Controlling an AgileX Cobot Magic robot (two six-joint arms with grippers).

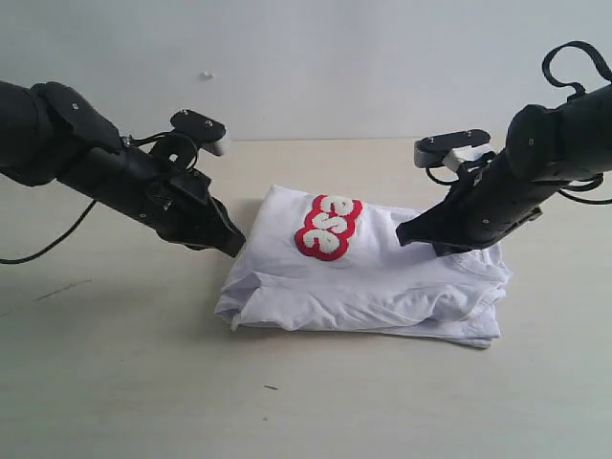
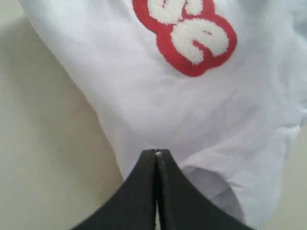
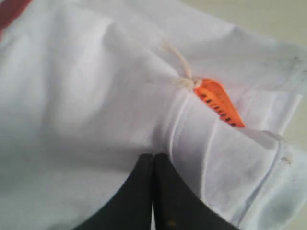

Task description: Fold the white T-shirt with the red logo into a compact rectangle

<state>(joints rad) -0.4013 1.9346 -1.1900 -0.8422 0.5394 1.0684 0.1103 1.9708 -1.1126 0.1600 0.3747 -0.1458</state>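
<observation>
Showing the whole red logo (image 1: 328,228) on top of the white T-shirt (image 1: 363,282) in the exterior view, leaving all its letters showing. Cutting that patch off at the frame edge in the left wrist view, showing only a red sliver in the right wrist view. Blurring the dark print on the orange tag (image 3: 218,101) beyond reading. Not revealing whether the closed left gripper (image 2: 157,154) is pinching cloth.

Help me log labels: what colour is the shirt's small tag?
The tag is orange with dark print, clearest in the right wrist view.
</observation>
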